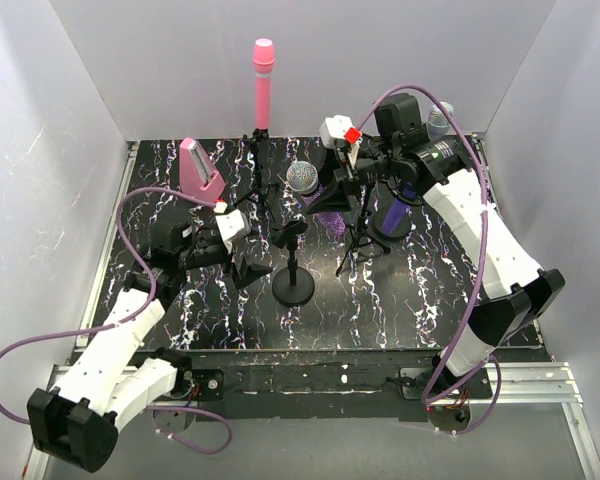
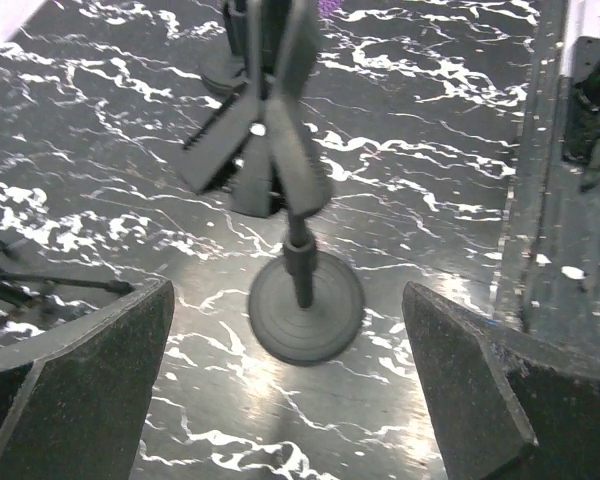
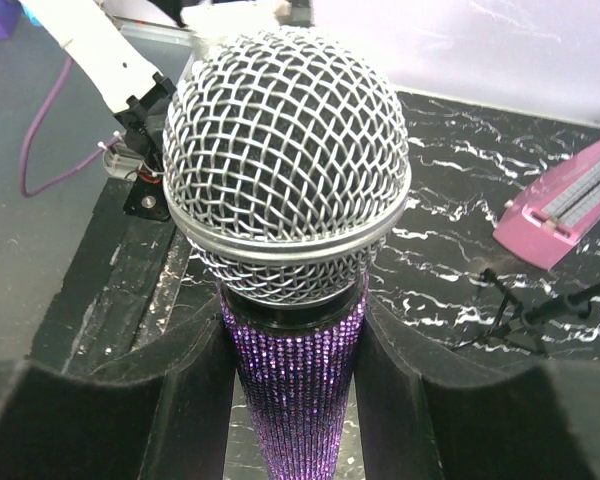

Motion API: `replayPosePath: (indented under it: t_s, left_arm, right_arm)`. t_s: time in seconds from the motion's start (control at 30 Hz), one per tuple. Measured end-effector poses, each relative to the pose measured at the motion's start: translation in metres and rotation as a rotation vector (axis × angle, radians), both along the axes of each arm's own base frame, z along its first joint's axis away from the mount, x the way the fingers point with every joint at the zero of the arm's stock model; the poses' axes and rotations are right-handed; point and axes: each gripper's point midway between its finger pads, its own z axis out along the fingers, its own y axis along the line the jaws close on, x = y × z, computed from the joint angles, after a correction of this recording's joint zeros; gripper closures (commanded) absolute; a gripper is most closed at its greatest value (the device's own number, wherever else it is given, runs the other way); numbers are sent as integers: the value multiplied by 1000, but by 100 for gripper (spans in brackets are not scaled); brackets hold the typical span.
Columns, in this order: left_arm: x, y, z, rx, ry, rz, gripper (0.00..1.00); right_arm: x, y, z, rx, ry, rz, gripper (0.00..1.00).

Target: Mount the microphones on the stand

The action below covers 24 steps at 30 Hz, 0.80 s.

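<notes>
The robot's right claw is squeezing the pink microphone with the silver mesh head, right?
Not pink. The right gripper is squeezing the glittery purple microphone with the silver mesh head; the right wrist view shows it. The pink microphone stands upright at the back.

The left arm (image 1: 110,360) stretches forward and low, and the left gripper (image 2: 288,300) has its jaws spread wide. The right arm (image 1: 485,245) bends inward. The right gripper (image 3: 295,350) clamps the glittery purple microphone (image 3: 285,160), its head up.
</notes>
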Motion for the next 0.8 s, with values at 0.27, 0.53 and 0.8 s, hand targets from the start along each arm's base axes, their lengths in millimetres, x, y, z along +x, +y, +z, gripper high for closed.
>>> replayPosePath:
  t_s: [0.27, 0.53, 0.8]
  left_arm:
    - [35, -2, -4, -23, -83, -51, 2]
    - [41, -21, 4, -112, -114, -176, 2]
    - [42, -30, 22, -183, -142, -234, 2]
  right_arm:
    - [-8, 0, 0, 43, -84, 85, 99]
    - [-9, 1, -5, 46, -69, 111, 99]
    - [-8, 3, -10, 36, -29, 111, 99]
